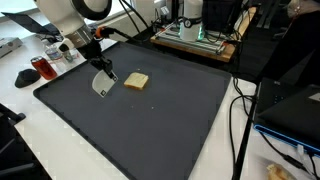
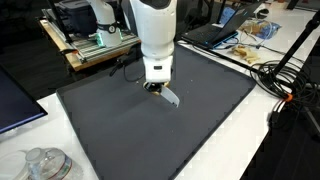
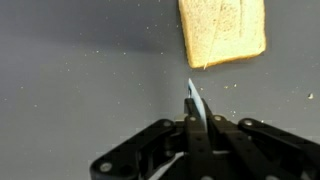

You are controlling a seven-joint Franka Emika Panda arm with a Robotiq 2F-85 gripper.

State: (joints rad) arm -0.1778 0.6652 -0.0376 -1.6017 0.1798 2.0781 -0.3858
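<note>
A slice of toasted bread (image 1: 136, 81) lies flat on the dark mat (image 1: 160, 125); the wrist view shows the bread (image 3: 222, 30) at the top right. My gripper (image 1: 98, 66) is shut on a thin, flat, whitish blade-like tool (image 1: 101, 84) that hangs down to the mat just beside the bread. Seen edge-on in the wrist view, the tool (image 3: 193, 103) sticks out from between the closed fingers (image 3: 206, 135), its tip a little short of the bread's lower edge. In an exterior view the arm hides the bread, and the tool (image 2: 171, 97) slants down from my gripper (image 2: 155, 87).
A red drink can (image 1: 42, 68) and other small items stand off the mat's corner. Glass jars (image 2: 45, 165) sit near one edge. A wooden rack with equipment (image 1: 195, 35) is behind the mat. Cables (image 2: 270, 75) and a laptop (image 2: 215, 30) lie alongside.
</note>
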